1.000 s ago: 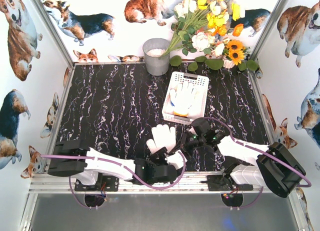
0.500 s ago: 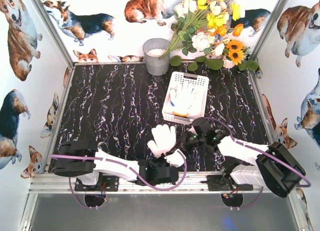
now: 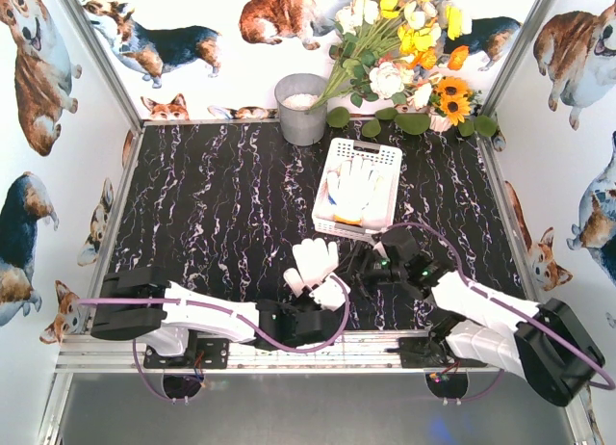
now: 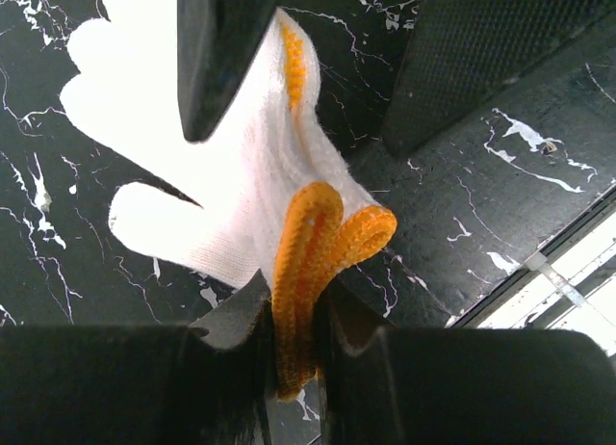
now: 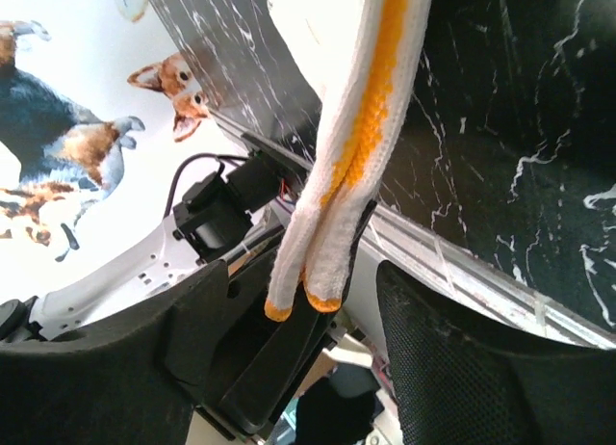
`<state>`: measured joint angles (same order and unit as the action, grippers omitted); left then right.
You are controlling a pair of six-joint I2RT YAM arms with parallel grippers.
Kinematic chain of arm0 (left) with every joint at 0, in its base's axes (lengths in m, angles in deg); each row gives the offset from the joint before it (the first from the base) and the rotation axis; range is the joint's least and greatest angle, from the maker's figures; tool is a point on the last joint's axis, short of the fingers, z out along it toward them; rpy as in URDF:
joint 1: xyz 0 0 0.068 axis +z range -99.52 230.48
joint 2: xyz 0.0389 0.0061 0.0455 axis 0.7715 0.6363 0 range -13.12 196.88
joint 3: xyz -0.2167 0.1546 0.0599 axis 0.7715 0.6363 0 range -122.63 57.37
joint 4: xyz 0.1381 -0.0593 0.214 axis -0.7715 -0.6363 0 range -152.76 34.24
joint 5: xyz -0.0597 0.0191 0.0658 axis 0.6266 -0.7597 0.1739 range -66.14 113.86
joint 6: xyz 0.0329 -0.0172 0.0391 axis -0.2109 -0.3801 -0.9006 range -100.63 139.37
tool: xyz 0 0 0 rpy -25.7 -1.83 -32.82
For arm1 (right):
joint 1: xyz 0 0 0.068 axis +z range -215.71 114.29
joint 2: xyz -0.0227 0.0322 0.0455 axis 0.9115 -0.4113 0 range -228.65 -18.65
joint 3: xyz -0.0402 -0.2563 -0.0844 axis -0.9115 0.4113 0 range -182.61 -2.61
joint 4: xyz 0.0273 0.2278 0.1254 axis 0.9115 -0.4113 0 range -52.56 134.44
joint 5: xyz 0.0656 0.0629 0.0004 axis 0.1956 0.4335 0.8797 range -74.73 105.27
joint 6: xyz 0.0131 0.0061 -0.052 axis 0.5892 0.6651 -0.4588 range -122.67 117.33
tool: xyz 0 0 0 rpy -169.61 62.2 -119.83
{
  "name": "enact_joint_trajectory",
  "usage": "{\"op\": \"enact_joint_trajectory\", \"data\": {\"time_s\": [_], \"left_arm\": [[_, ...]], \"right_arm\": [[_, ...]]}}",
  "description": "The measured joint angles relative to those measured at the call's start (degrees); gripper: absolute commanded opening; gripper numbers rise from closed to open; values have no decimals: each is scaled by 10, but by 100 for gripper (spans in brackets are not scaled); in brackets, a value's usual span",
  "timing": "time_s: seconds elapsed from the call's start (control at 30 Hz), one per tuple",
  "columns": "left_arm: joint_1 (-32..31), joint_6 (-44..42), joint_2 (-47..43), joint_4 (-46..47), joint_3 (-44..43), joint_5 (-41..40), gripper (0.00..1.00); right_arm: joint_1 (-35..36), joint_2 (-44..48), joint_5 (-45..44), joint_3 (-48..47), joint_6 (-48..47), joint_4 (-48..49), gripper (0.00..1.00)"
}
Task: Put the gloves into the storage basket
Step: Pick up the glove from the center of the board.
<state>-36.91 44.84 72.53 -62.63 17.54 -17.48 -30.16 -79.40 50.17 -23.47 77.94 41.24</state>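
Over the marbled table, the left pincer clamps the white glove by its cuff; the right pincer gapes.

the left arm and the right arm share one build: glossy white shells between bulky, rounded black joint housings. a thin purple cable loops along each arm. the left gripper has smooth matte black fingers with angular moulded edges. the right gripper is black too, and one of its fingers has a finely dimpled, mesh-like face.
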Motion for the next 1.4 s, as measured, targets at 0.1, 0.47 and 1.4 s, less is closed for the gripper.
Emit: {"op": "enact_joint_trajectory", "data": {"time_s": [0.1, 0.47, 1.4], "left_arm": [[0, 4, -7, -3, 1, 4, 0], [0, 2, -42, -3, 25, 27, 0], [0, -35, -97, 2, 39, 89, 0]], "right_arm": [[-2, 20, -25, 10, -2, 1, 70], [-3, -98, -39, 3, -28, 61, 70], [47, -256, -19, -30, -40, 203, 52]]}}
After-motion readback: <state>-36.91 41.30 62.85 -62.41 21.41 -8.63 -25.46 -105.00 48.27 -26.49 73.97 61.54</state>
